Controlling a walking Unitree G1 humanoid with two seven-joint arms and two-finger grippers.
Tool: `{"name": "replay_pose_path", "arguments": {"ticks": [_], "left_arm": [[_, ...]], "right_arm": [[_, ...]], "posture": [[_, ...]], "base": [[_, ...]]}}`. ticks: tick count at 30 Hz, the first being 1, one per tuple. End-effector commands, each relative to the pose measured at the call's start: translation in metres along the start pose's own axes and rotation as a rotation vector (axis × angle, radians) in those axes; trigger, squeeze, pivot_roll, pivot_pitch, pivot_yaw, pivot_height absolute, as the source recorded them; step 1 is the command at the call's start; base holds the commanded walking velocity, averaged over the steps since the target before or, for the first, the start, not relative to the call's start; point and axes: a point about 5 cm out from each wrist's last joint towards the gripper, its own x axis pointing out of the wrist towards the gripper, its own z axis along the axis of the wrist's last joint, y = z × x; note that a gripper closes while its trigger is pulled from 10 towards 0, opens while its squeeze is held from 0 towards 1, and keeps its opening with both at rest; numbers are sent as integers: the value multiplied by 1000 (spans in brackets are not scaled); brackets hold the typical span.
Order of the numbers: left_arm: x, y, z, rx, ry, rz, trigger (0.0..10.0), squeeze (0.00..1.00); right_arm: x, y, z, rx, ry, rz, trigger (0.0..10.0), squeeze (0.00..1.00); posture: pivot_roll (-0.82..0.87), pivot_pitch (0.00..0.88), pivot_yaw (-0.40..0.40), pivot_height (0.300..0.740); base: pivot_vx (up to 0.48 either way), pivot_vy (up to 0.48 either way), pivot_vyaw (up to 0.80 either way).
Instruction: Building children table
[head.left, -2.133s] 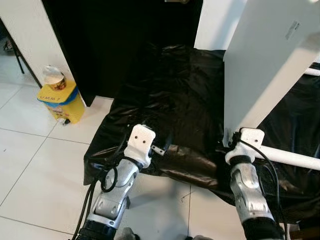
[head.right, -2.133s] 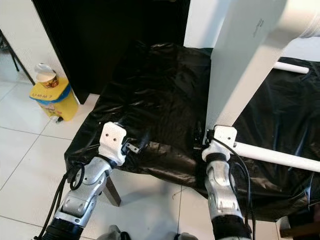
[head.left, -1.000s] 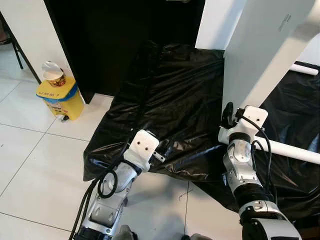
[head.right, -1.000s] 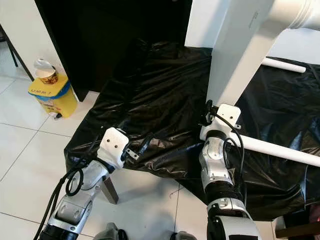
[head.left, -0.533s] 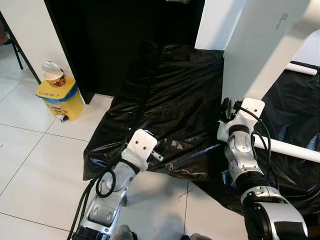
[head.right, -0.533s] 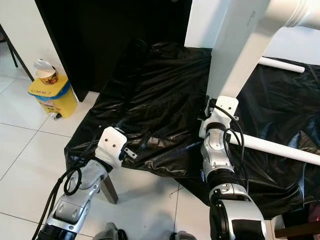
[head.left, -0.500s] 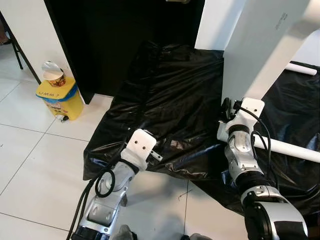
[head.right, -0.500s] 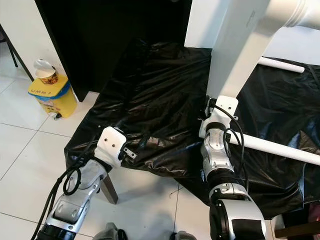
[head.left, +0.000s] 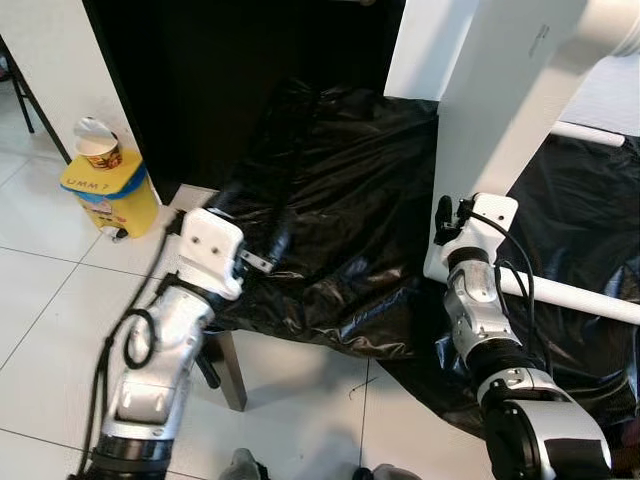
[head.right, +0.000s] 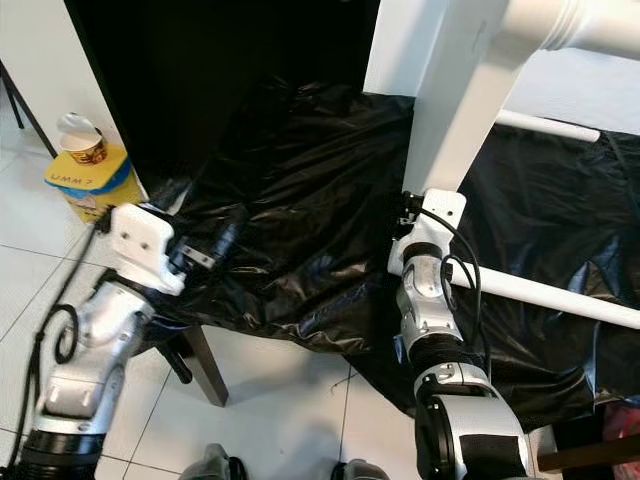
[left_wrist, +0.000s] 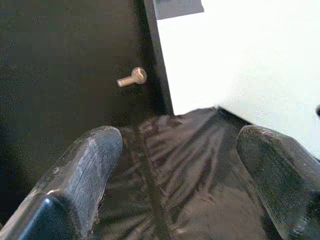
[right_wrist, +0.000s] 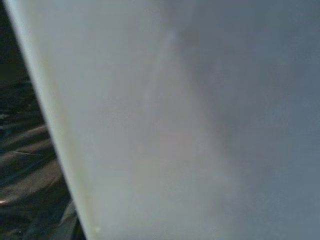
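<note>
- Far left, on the tiled floor (head.left: 60, 300): a yellow container (head.left: 100, 195) with a small cup (head.left: 97, 145) on top is sitting against the wall, well apart from the work.
- Left gripper (left_wrist: 175, 170) is hovering over the near left edge of the black plastic sheet (head.left: 340, 200). The fingers (left_wrist: 85, 165) are spread apart with nothing between them; released.
- Through that gap the wrist view is showing a small bolt-like knob (left_wrist: 132, 77) on the dark surface behind, and the white panel edge beyond.
- Centre to right: the white table panel (head.left: 505, 110) is standing upright on the sheet, long axis near vertical, leaning slightly.
- Right gripper (head.left: 447, 222) is pressing up against the panel's lower corner. Its wrist view is giving a blurred white surface, so grasping or merely bracing: cannot tell.
- Right: a white table leg (head.left: 570, 300) is lying across the sheet, long axis running out rightward from the panel's base.
- Judgement: the panel lies to the right of the left gripper, and the right arm is far nearer; any steadying falls to it.
</note>
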Motion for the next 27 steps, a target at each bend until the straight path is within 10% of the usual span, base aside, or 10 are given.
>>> {"name": "replay_pose_path", "arguments": {"ticks": [1,15,27], "left_arm": [[1,0,8,4,-21,-13,10000,0],[-4,-1,14,14,-28,-20,10000,0],[-3,-2,16,4,-28,-26,10000,0]], "right_arm": [[-8,18,0,-1,-34,116,0,0],[-43,61,3,79,-70,411,0,0],[-50,63,4,94,-74,424,0,0]], "posture": [[151,61,-134,740],[155,74,-145,740],[151,73,-141,740]], "base": [[0,0,0],[0,0,0],[0,0,0]]}}
